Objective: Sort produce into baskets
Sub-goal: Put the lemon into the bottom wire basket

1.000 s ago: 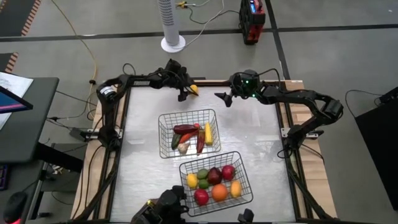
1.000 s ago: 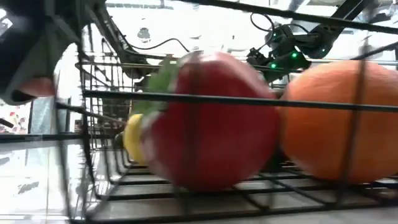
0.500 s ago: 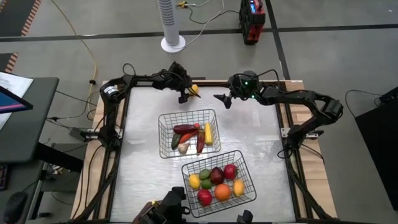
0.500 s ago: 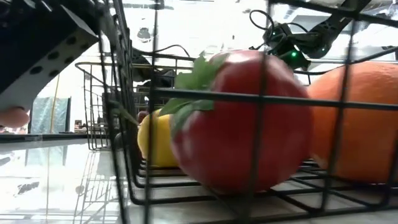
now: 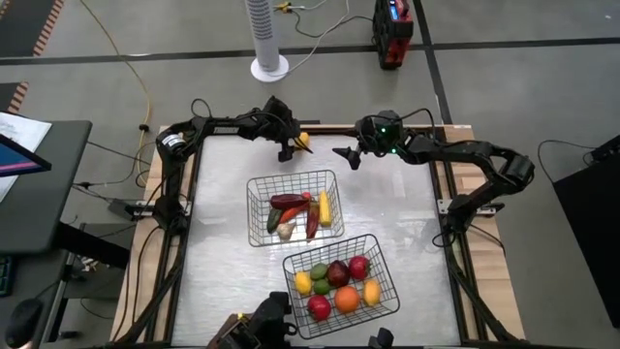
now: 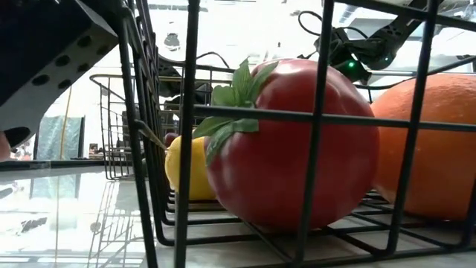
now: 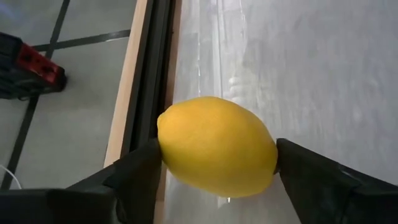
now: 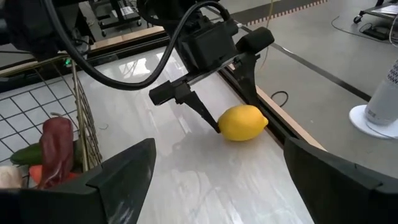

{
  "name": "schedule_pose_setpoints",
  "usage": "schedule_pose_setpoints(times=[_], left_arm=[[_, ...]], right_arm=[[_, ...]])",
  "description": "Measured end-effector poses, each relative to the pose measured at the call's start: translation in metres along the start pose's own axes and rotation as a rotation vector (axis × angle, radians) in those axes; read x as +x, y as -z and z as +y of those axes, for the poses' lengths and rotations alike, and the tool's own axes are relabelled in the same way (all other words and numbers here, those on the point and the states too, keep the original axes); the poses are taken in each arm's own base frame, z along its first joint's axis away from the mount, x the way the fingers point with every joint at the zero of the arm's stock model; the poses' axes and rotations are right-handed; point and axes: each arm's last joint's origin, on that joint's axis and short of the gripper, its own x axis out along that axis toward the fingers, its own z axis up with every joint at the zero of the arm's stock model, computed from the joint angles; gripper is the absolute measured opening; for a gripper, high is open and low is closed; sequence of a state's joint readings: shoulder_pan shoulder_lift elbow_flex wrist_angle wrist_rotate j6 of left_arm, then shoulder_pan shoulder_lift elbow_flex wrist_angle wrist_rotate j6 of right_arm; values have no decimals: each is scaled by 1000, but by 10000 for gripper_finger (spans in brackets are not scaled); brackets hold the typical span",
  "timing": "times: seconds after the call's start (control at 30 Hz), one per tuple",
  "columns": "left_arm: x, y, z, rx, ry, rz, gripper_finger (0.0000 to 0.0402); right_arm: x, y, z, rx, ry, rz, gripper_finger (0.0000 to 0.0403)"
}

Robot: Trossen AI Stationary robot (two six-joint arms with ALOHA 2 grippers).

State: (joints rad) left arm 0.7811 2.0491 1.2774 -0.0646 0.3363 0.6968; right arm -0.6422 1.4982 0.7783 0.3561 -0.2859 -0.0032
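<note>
Left gripper [image 7: 214, 158] at table's far edge, fingers touching both ends of a lemon [image 7: 216, 146] on the tabletop. Right gripper [image 5: 347, 154] beside it, wide open, empty. Two baskets mid-table: vegetables basket [image 5: 254, 186] farther, fruit basket [image 5: 386, 274] nearer.

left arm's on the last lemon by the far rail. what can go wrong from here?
1. The smooth oval yellow lemon sits between the left gripper fingers right at the black table-edge rail; a pinch on its rounded ends may squirt it off the table.
2. The right gripper hovers open nearby, so the arms could clash.
</note>
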Motion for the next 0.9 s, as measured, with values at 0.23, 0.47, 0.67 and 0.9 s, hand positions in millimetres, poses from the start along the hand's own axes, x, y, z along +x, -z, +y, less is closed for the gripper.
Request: schedule_pose_setpoints(times=[0.23,0.47,0.67,0.9], left_arm=[[0,0,0,17,1,2,247],[-6,3,-1,20,22,48,244],[-32,5,0,-41,72,122,243],[-84,-25,-3,-84,132,-9,243]], right_arm=[[0,0,0,-3,0,0,380],[0,0,-1,-4,2,1,380],[-2,0,-7,0,21,-1,380],[-8,-2,-16,12,51,-2,380]])
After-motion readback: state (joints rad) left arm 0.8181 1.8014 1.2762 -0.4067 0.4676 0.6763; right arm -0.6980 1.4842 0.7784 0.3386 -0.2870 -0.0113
